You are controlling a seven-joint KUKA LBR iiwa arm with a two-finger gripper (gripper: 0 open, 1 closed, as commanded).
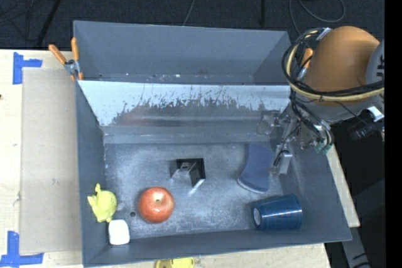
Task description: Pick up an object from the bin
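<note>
Gripper (281, 159) at right of bin (188, 53), against edge of blue slab (254, 174) | opening: cannot tell | risk: slab looks tilted, so it may slip free or knock nearby blue cup (277, 213).

Slate-blue flat piece (254, 174), paddle-like, with a wide rounded lower end and a narrower top. On the bin (182, 63) floor, right half, close to the right wall, roughly midway between back and front walls. Long axis leans slightly, top toward the right wall. Flat or propped: can't tell.
</note>
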